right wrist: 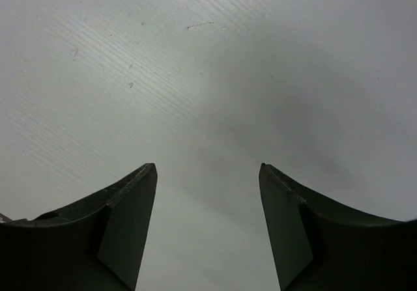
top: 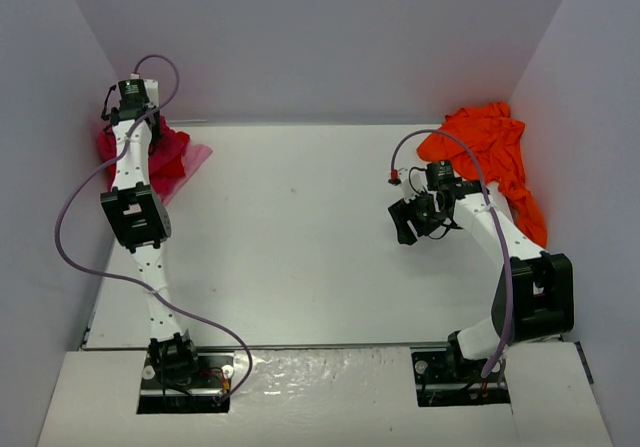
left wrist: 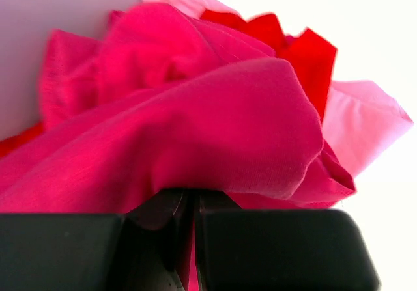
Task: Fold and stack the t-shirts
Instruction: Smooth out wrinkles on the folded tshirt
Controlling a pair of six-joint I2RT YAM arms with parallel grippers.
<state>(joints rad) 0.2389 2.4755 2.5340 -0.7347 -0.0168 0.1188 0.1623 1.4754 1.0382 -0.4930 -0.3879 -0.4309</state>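
L gripper (left wrist: 192, 222) is pinching a fold of the pink shirt (left wrist: 215, 128), jaws closed on the cloth. That shirt is lying bunched w/ the red shirt (left wrist: 306, 56) in the far-left corner of the table (top: 300, 257), against the wall. R gripper (right wrist: 208, 193) is hanging part-open over bare table right of the middle, holding nothing. The orange shirt (top: 490, 147) is lying crumpled just beyond it in the far-right corner, so the R arm is nearer that one.

Even, soft overhead light; left wrist view blown out white at right, its dark fingers (left wrist: 280, 249) blurred
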